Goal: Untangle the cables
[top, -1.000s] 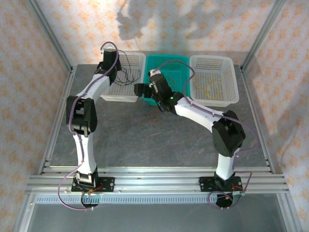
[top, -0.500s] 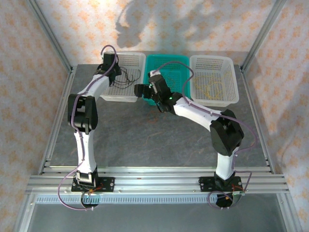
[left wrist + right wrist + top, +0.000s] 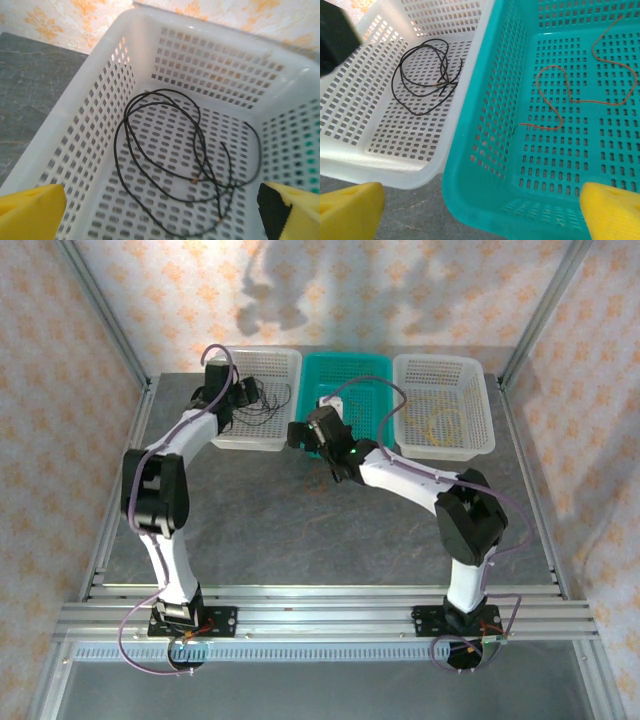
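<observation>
The black cable (image 3: 170,165) lies in loose loops on the floor of the left white basket (image 3: 95,85), seen from above as black cable (image 3: 264,403). My left gripper (image 3: 243,393) hangs over it, open, with its yellow fingertips (image 3: 30,212) wide apart and nothing held. The brownish-orange cable (image 3: 560,102) snakes across the floor of the teal basket (image 3: 485,165). My right gripper (image 3: 297,432) hovers open over that basket's near left corner, empty. A yellow cable (image 3: 443,425) is coiled in the right white basket (image 3: 445,452).
The three baskets stand side by side along the back of the grey table (image 3: 300,530), the teal basket (image 3: 350,362) in the middle. Only the right gripper is near the white and teal baskets' shared wall.
My left gripper has opened and let the black cable drop into the left white basket, and its arm has moved only a little. The right gripper has shifted slightly and opened a little wider.
</observation>
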Robot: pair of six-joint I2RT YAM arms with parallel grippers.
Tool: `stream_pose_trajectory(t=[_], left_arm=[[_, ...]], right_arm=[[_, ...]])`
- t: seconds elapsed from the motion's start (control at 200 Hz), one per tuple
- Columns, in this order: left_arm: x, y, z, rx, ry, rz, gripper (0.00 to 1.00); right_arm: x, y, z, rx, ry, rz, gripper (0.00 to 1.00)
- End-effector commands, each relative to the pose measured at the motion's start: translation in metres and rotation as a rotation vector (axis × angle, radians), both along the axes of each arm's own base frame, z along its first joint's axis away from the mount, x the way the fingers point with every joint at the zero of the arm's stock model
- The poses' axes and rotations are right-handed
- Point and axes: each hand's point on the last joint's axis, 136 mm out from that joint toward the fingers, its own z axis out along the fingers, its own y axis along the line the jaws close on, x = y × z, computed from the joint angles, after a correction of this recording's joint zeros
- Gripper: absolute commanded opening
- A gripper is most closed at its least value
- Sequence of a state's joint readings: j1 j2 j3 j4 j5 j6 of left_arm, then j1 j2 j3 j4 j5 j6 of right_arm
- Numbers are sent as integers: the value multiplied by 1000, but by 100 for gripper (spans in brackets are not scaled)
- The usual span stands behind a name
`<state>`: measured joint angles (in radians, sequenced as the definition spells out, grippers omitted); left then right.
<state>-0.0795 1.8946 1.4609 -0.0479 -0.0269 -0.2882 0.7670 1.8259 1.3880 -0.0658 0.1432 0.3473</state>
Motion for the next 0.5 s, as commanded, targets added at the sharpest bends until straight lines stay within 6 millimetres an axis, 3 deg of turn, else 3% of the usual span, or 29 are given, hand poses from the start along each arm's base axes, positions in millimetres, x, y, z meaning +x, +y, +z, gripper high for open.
stream_pose_trajectory(t=[0.0,0.235,0.35,0.441,0.496], left_arm=[[-18,-19,50,-86,-150,11,99],[-94,-26,34,-158,-116,57,99],[-128,-49,28,-135,-100,-7,99],[-153,-69,21,-154,-93,-63,99],[-166,-81,14,-181,-85,-88,99]], right_arm=[[-17,-16,13,-45,-28,-23,100],[-49,-35,-10,-101,-7,-7,95],[-66,-43,-24,-123,31,0,89],[-78,-56,-38,-129,72,-21,75],[-84,-64,-47,-130,90,-40,73]])
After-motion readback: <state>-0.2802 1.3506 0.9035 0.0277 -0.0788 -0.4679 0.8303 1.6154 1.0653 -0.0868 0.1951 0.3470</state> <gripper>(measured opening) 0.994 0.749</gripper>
